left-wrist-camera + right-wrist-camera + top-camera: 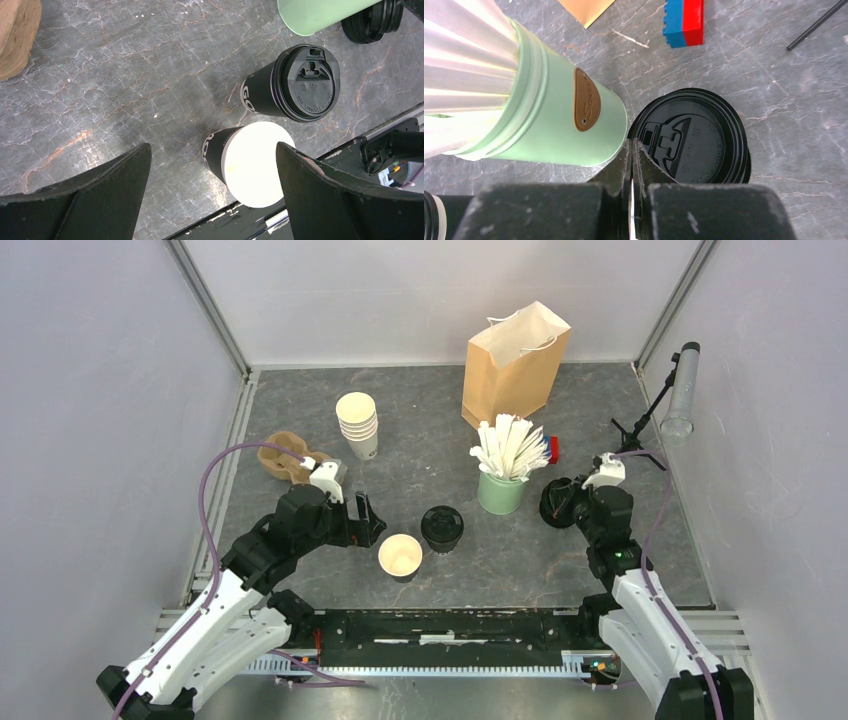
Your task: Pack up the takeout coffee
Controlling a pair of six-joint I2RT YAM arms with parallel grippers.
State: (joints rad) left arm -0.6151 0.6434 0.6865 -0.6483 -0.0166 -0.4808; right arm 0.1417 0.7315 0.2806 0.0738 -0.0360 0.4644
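**Item 1, lidded cup** (441, 528): upright on the counter (420, 410), front centre. Black lid fitted, so it looks ready to bag.

**Item 2, open cup** (400, 555): upright, just beside item 1 on its left. It has no lid and likely needs one before packing.

**Item 3, lid stack** (694, 137): black lids on the counter, just right of the green cup of sticks (500, 490).

**Item 4, right tool** (633, 150): fingers together at the near rim of the top lid. Whether the rim is pinched cannot be told. Probably set there to lift one lid for item 2.

**Item 5, left tool** (212, 150): fingers wide apart and holding nothing, poised over item 2, perhaps to steady it for capping.

**Item 6, paper bag** (515, 365): upright with its mouth open at the back, well apart from both cups. This is the presumed destination.

**Unused:** cup stack (357, 425) and cardboard carrier (283, 455), at left.
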